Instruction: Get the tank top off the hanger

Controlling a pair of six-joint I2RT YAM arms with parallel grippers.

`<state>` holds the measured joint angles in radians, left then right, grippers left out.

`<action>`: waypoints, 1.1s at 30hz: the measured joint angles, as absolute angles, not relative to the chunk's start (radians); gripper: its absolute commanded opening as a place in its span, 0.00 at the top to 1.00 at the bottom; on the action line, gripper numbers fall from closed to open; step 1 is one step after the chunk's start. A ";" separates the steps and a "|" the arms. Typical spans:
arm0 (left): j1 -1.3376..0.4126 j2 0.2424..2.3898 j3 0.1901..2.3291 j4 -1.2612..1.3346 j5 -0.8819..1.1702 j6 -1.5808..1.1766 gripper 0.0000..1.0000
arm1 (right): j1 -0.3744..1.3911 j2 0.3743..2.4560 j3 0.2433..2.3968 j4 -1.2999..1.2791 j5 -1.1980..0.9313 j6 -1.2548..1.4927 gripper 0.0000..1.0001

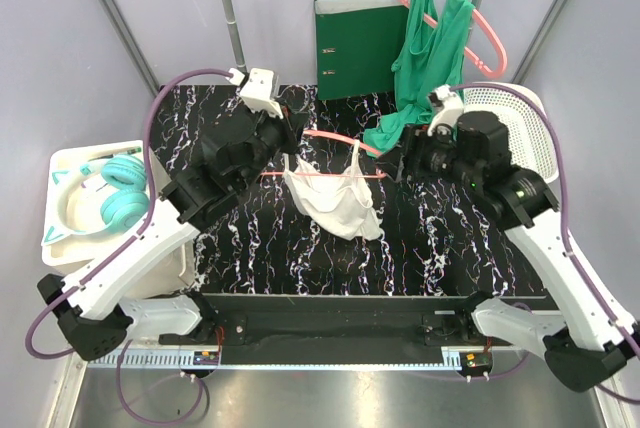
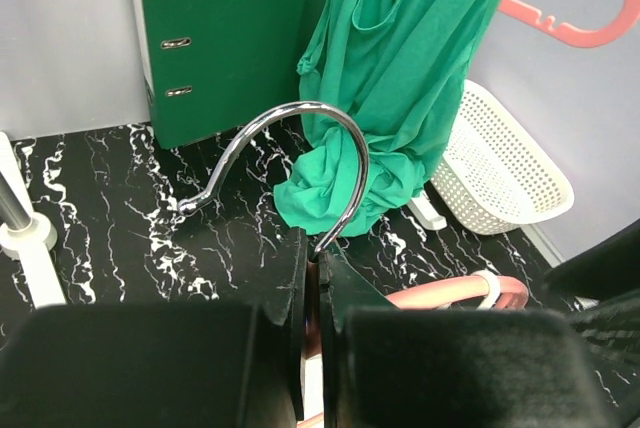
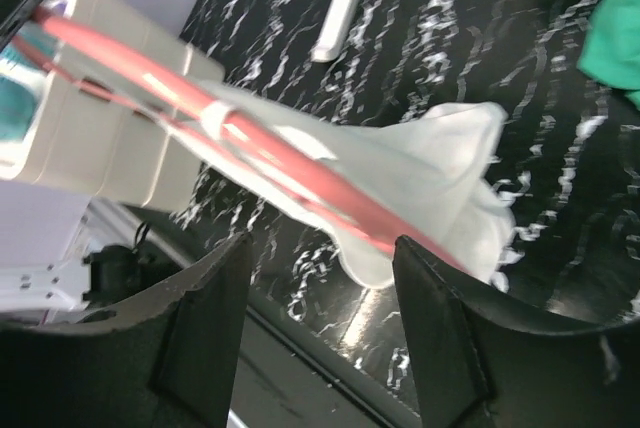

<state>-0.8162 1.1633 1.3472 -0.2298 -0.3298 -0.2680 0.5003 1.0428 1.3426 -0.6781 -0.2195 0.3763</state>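
White tank top (image 1: 335,203), on pink hanger (image 1: 335,136) above the table (image 1: 250,248), between the arms. The left gripper (image 2: 315,253) pinches the hanger's hook (image 2: 300,105); the right gripper (image 3: 318,253) is spread, empty, at the hanger's end. Step: stripping; next, probably pinch a strap and slide it off.

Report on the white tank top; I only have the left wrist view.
Observer: The white tank top hangs from the pink hanger, in the air above the table.
Operator: Give me the right gripper.
Observer: The right gripper is open, beside the hanger's right end, holding nothing.
Operator: Check left of the table.
Observer: A white bin there holds teal headphones.
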 measured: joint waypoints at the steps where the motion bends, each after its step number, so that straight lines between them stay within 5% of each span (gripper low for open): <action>1: -0.817 1.167 1.347 -0.230 -0.334 -0.266 1.00 | 0.521 1.058 1.343 -0.666 -0.224 0.382 0.36; 16: -0.820 1.180 1.347 -0.226 -0.347 -0.261 1.00 | 0.617 1.163 1.343 -0.570 -0.165 0.398 0.43; 33: -0.820 1.179 1.347 -0.207 -0.337 -0.303 1.00 | 0.628 1.221 1.324 -0.416 -0.098 0.430 0.76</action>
<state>-0.8196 1.1793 1.3468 -0.2070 -0.3374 -0.3035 0.6277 1.2205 1.3235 -0.4164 -0.0978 0.4301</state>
